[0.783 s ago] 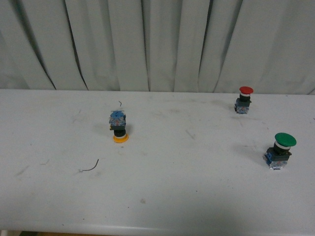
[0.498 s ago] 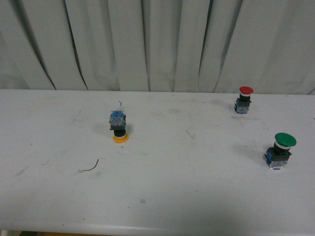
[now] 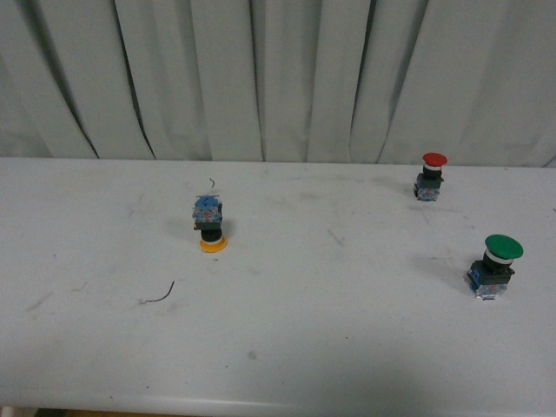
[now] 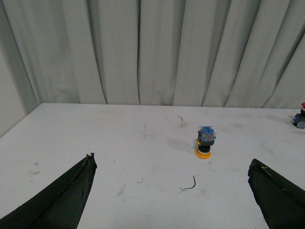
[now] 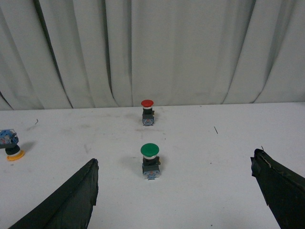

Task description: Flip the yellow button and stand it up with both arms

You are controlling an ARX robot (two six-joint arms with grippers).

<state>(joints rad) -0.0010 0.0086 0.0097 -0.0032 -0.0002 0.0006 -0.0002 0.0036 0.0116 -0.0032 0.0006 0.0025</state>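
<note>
**Yellow button rests cap-down, both grippers spread wide and clear of it**

The yellow button (image 3: 209, 228) stands inverted on the white table (image 3: 304, 347). Its yellow-orange cap is flat on the surface, the black collar sits above the cap, and the blue contact block is on top. Its long axis runs roughly vertical, base pointing up and cap pointing down, and nothing touches it.

To the right of the yellow button and further back stands the red-capped button (image 3: 432, 176), cap up. The green-capped button (image 3: 495, 265), also cap up, is further right again and nearer the robot than the yellow one. Both are well apart from it. A thin curled scrap of wire (image 3: 161, 295) lies near the yellow button, a little to its left on the robot's side. A pleated grey curtain (image 3: 278, 78) hangs behind them all.

The left gripper (image 4: 171, 161) has its black fingers spread wide with nothing between them, and the yellow button shows ahead of it, well apart. The right gripper (image 5: 176, 159) is likewise wide apart and empty. From its wrist camera the yellow button shows only at the picture's edge.
</note>
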